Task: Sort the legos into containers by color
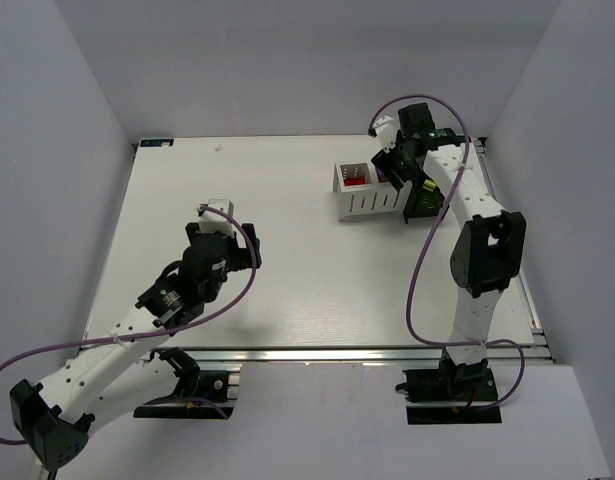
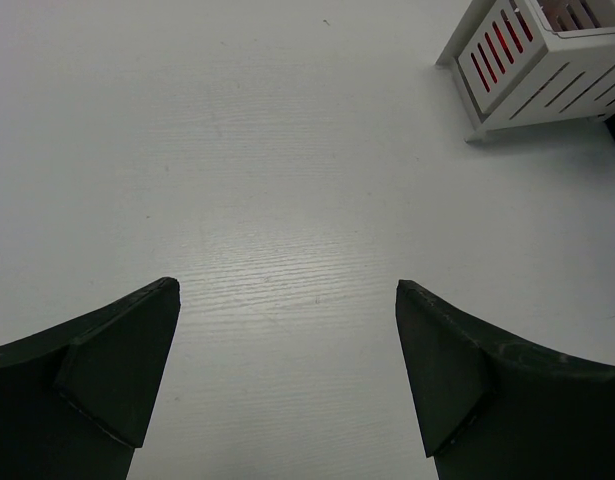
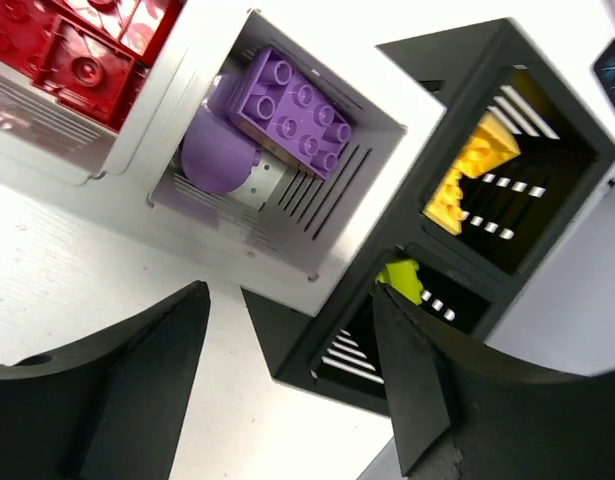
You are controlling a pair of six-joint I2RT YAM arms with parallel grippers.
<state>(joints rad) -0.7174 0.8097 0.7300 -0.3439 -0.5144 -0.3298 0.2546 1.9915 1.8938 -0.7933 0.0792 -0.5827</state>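
Observation:
In the right wrist view, the white box (image 3: 287, 255) holds red legos (image 3: 77, 45) in one compartment and a purple lego (image 3: 297, 100) in the other. Beside it, the black bin (image 3: 327, 335) holds a yellow lego (image 3: 467, 170) in its far cell and a lime green lego (image 3: 402, 280) in its near cell. My right gripper (image 3: 292, 300) hangs open above the bin's near corner with nothing between its fingers, and the right fingertip (image 3: 407, 340) is right by the green lego. My left gripper (image 2: 287, 290) is open and empty over bare table, well to the left of the white box (image 2: 547, 70).
From above, the white box (image 1: 367, 195) stands at the back right of the table (image 1: 237, 290), and the black bin (image 1: 419, 200) is mostly hidden under my right gripper (image 1: 405, 178). My left gripper (image 1: 225, 222) sits mid-left. Grey walls enclose the table on three sides.

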